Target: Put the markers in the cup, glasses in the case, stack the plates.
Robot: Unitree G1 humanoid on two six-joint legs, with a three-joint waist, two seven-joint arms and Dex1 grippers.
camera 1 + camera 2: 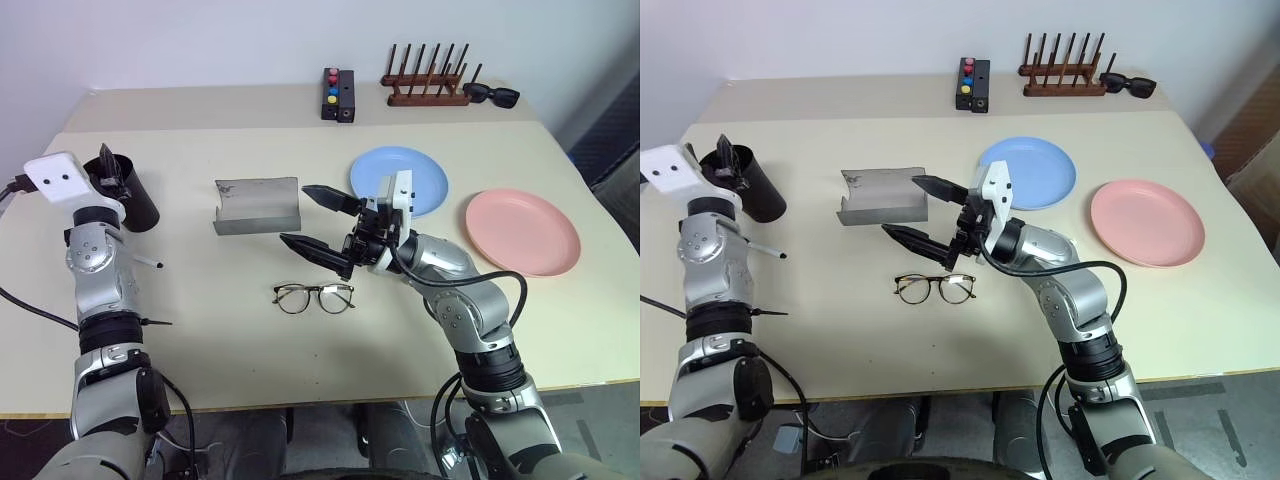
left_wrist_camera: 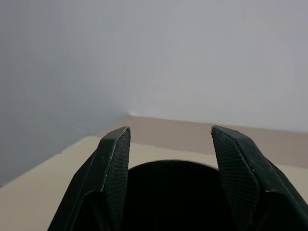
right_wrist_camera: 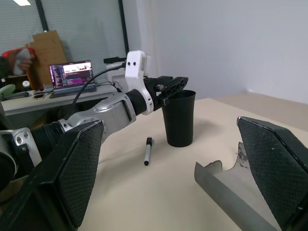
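The bench (image 1: 250, 350) is showing a smooth, matt cream top. The cup (image 3: 179, 118) is looking like matt black plastic. The case (image 1: 258, 205) is showing dull, scuffed grey metal. The blue plate (image 1: 425, 172) and pink plate (image 1: 522, 230) are looking like smooth plastic. The rack (image 1: 428, 90) is showing dark wood. The fingers (image 2: 115, 166) are showing finely textured black pads.

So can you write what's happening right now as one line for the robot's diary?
left gripper: open over cup rim | right gripper: open, empty, above glasses | marker: on table beside cup | case: open | plates: unstacked
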